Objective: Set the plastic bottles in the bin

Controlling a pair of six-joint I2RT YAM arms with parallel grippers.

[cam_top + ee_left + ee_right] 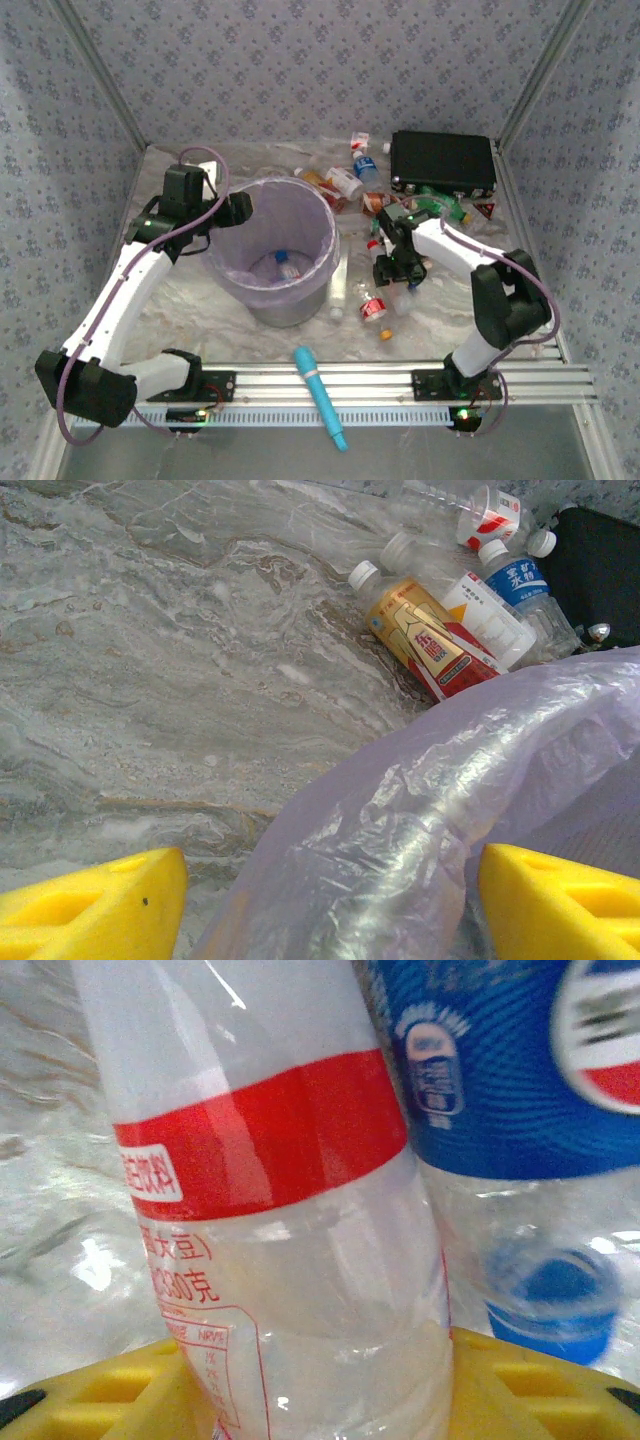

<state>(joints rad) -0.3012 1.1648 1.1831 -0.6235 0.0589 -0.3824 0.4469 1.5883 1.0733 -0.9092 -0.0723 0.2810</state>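
Note:
The lilac bin (270,250) stands mid-table with a bottle (285,262) lying in its bottom. My left gripper (240,208) is at the bin's far-left rim. In the left wrist view it (330,900) is open, its yellow fingers (100,905) wide apart with the bin's crinkled rim (420,810) between them. My right gripper (398,265) is right of the bin, shut on a clear red-banded bottle (280,1210). A blue-labelled bottle (500,1080) lies right beside it. More plastic bottles (430,640) lie in a cluster behind the bin (345,182).
A flat black case (443,162) sits at the back right with green bottles (440,205) in front of it. A red-labelled bottle (373,308) and a clear one (340,290) lie right of the bin. A teal stick tool (320,395) rests across the front rail.

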